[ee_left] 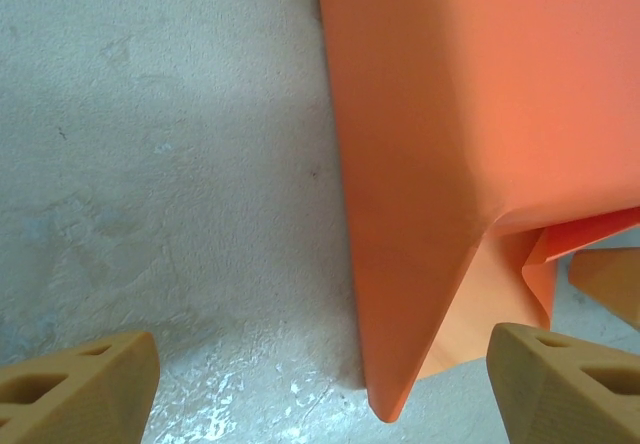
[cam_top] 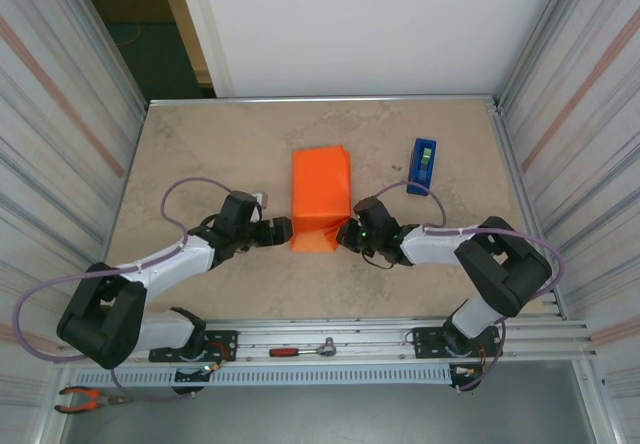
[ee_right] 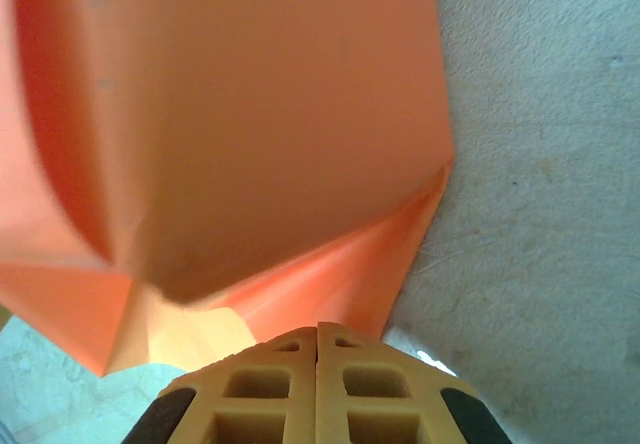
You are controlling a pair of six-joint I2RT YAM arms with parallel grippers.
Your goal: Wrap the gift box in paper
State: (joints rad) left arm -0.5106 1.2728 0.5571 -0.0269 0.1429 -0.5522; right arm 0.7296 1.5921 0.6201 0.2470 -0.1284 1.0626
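Note:
The gift box (cam_top: pixel 320 186) lies mid-table as a bright orange block, its sides covered by the paper (cam_top: pixel 318 234), whose near end fans out in loose folded flaps. My left gripper (cam_top: pixel 281 231) is open at the near left corner; in the left wrist view the pointed paper fold (ee_left: pixel 400 364) hangs between the tan fingers (ee_left: pixel 565 379) without touching them. My right gripper (cam_top: pixel 346 234) is shut at the near right corner. Its joined fingertips (ee_right: pixel 318 336) rest against the lower flap of the paper (ee_right: pixel 330 284).
A blue tape dispenser (cam_top: pixel 423 166) stands right of the box. A red-handled tool (cam_top: pixel 305 349) lies on the front rail and pliers (cam_top: pixel 85 397) at the front left. Striped walls close in the table (cam_top: pixel 200 144) on both sides.

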